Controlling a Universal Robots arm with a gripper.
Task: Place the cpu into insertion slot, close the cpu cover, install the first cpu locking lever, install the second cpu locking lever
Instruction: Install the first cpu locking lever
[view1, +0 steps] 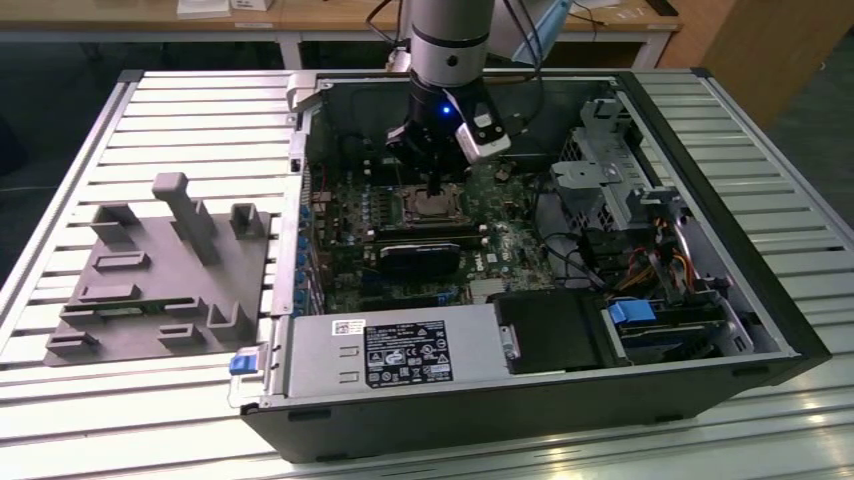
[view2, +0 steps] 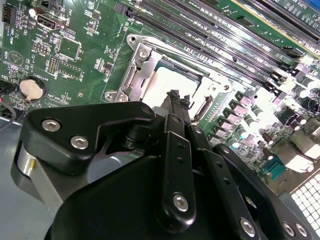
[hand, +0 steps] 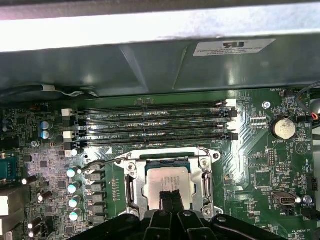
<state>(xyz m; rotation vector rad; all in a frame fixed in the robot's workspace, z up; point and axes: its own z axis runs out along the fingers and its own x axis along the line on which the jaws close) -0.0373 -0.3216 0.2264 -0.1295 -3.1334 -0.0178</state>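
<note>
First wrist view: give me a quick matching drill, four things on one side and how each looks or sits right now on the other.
Things:
1. cpu
2. memory slots
3. coin battery
4. gripper

States:
A. round and silvery
B. long, black, in parallel rows
C. pale square inside the window of the cpu cover
D. black, poised just over the cpu

Pairs: 1-C; 2-B; 3-A; 4-D
</note>
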